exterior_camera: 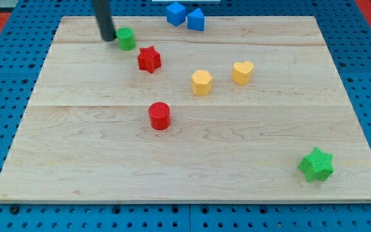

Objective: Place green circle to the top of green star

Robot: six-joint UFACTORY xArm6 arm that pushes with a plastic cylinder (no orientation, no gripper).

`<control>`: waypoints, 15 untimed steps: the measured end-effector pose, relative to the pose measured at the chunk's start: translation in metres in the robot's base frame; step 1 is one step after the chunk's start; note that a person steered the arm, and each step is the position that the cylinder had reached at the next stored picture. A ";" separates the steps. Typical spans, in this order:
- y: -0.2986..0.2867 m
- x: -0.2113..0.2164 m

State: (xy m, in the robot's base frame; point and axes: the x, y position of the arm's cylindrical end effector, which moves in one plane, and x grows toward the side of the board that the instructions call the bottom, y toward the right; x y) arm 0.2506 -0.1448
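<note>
The arm carries no fingers, so nothing is grasped or released; it ends in a dark rod, and my tip (pixel 107 38) rests on the tabletop (pixel 192 161) near the view's top left. The tip sits just beside the green circle (pixel 127 38), on the circle's left, so close that contact cannot be told for sure. The rod's upper part is cut off by the view's top edge.

The green circle is a short, bright green cylinder standing upright with its flat round face up. Just to its lower right lies a red star (pixel 149 59), near but apart from it. The green star (pixel 316 165) lies well apart, near the view's bottom right corner; it is the same bright green, with blunt points.

Toward the middle stand a yellow hexagon (pixel 201 82) and, to its upper right, a yellow heart (pixel 242 72). Below and left of these stands a red circle (pixel 160 116). At the view's top edge two blue blocks touch or nearly touch: a blue cube (pixel 176 13) and a blue block (pixel 196 20) whose shape is hard to make out.

The tabletop is pale wood in planks, lying on a blue pegboard (pixel 5 64). No writing or labels can be read.
</note>
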 end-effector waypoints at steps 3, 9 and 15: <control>0.132 0.029; 0.137 0.106; 0.051 0.165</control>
State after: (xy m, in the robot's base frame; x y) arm 0.4156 -0.0939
